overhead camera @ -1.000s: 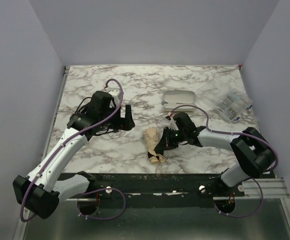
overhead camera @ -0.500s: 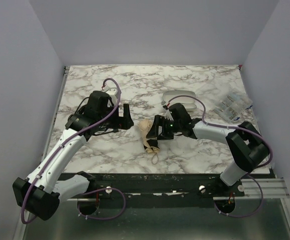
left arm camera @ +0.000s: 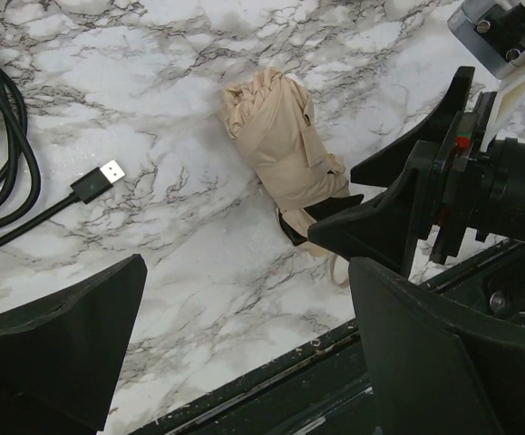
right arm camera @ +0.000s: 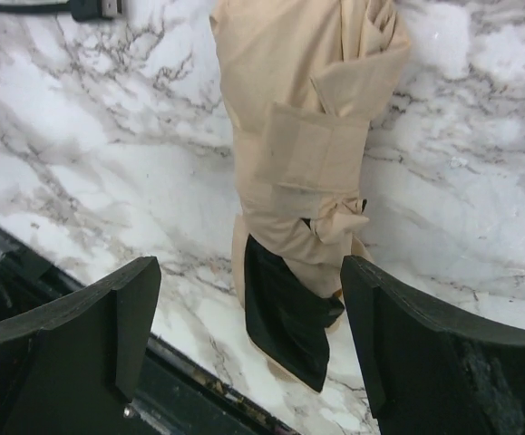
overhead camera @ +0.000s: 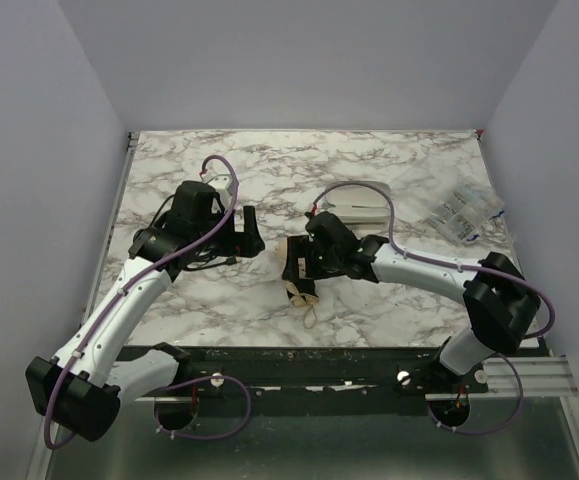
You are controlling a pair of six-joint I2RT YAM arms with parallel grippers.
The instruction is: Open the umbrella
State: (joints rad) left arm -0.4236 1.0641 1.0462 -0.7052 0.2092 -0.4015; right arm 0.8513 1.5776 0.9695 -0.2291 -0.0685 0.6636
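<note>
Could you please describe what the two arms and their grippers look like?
Both arms have white links and black joint housings: the left arm and the right arm. A purple cable loops along each. The left gripper and right gripper are black, with broad wedge-shaped fingers.

tan umbrella [right arm camera: 289, 109], black underside; grey-veined white table [overhead camera: 369, 160]

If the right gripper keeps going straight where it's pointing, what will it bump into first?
Probably the umbrella. In the right wrist view the folded tan bundle lies straight ahead, between the fingers of the open right gripper, on the marble table. How far off it is can't be told.
</note>
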